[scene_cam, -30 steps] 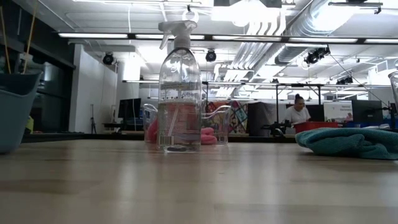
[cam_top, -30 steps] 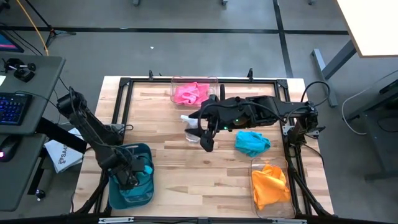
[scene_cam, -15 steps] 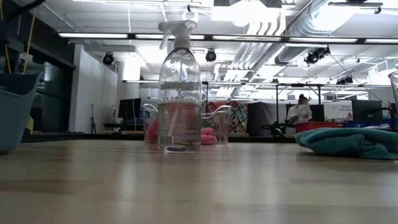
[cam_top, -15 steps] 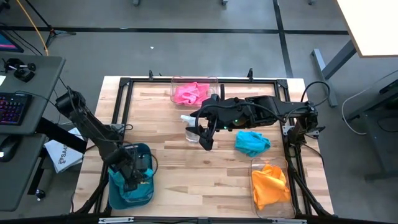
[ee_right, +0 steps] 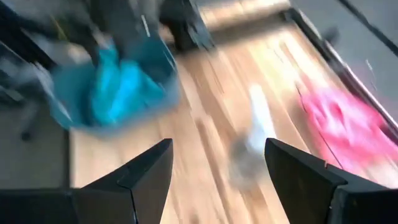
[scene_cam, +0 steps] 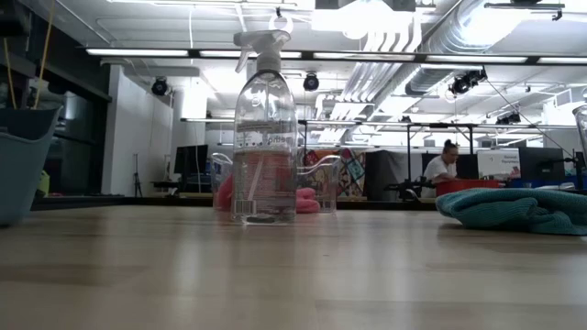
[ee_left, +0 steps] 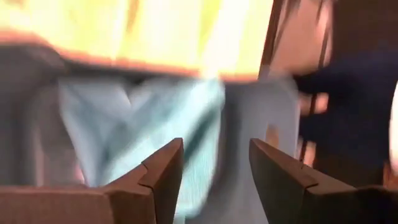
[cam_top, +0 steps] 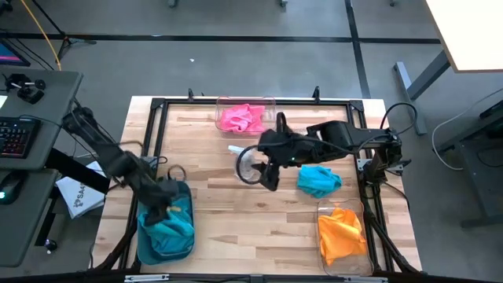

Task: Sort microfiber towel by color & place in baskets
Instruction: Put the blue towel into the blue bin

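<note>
My left gripper (ee_left: 214, 171) is open above the teal basket (cam_top: 145, 236) at the table's near left. A teal towel (ee_left: 143, 124) lies in that basket, below the fingers and apart from them. My right gripper (cam_top: 269, 179) hangs open over the middle of the table, beside the clear spray bottle (cam_top: 247, 161), with nothing between its fingers. A second teal towel (cam_top: 318, 179) lies loose on the table to its right. A pink towel (cam_top: 242, 118) sits in the far clear basket (cam_top: 271, 102). An orange towel (cam_top: 339, 234) fills the near right clear basket (cam_top: 324, 207).
The spray bottle (scene_cam: 264, 137) stands upright mid-table, with the pink towel's basket (scene_cam: 316, 188) behind it. A black frame (cam_top: 157, 118) runs around the table's edges. Bare wood lies between the teal basket and the orange towel's basket. A person (scene_cam: 442, 165) is far off in the room.
My left gripper has risen out of the teal basket and stayed above it, leaving the teal towel lying in the basket. My right gripper has shifted a little toward the table's right edge, next to the spray bottle.
</note>
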